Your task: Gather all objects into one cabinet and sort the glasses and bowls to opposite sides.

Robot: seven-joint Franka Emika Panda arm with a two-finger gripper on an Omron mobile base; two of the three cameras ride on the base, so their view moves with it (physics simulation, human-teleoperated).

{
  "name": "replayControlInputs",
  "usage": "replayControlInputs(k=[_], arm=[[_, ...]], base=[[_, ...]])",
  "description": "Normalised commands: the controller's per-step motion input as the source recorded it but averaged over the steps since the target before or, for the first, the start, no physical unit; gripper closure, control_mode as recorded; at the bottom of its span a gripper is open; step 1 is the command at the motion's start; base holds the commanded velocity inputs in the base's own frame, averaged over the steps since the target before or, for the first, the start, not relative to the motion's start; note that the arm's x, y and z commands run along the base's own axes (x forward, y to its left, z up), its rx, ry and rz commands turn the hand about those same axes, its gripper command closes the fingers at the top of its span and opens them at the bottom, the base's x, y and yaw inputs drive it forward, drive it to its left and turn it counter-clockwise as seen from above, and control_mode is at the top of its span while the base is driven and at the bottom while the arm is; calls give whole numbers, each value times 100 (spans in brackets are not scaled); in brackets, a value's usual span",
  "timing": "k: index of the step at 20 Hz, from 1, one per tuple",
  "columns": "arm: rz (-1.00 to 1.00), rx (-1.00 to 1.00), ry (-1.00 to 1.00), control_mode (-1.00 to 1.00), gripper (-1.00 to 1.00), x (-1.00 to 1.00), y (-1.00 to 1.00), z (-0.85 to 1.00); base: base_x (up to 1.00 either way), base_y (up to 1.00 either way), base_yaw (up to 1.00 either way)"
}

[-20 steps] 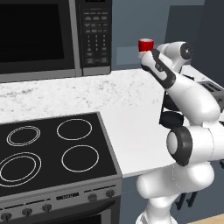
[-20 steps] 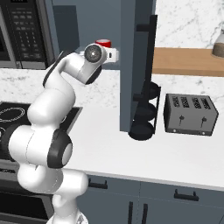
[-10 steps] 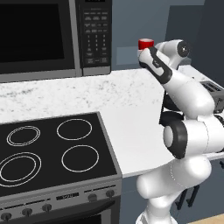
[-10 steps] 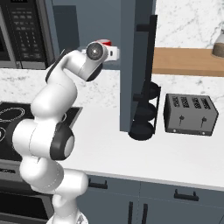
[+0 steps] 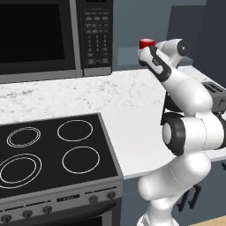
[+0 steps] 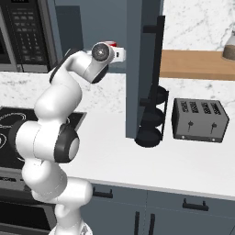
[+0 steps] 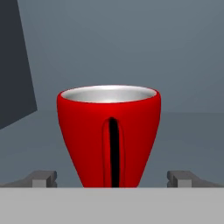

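A small glossy red cup (image 7: 109, 135), one of the glasses, stands upright on the floor of a slate-blue recess (image 7: 131, 48) to the right of the microwave. I cannot tell whether this recess is the cabinet. My gripper (image 7: 112, 177) is open and level with the cup's base, one fingertip (image 7: 41, 178) to its left and the other to its right, both apart from it. From the base, the red cup (image 5: 147, 43) shows just past my wrist, and again as the red cup (image 6: 111, 44). A dark side panel (image 7: 15, 65) is on the left. The bowls are out of view.
The microwave (image 5: 53, 35) hangs left of the recess above a black stove (image 5: 48, 154). A tall slate-blue panel (image 6: 142, 69) rises to the right, with a dark tiered stand (image 6: 151, 114), a toaster (image 6: 199, 120) and a wooden shelf (image 6: 193, 64). White counter (image 5: 128, 101) lies below.
My arm has reached a little further forward towards the red cup. The gripper has stayed open and the cup has not moved.
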Motion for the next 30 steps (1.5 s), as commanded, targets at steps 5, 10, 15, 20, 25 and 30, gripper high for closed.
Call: replayControlInputs(k=[5,10,15,20,25,30], arm=[[0,0,0,-100,-100,0,0,0],[0,0,0,-100,-100,0,0,0],[0,0,0,-100,-100,0,0,0],[0,0,-1,-100,-100,0,0,6],[0,0,-1,-100,-100,-1,0,16],[0,0,0,-100,-100,0,0,12]], base=[[0,0,0],[0,0,0],[0,0,0],[0,0,0],[0,0,0],[0,0,0]])
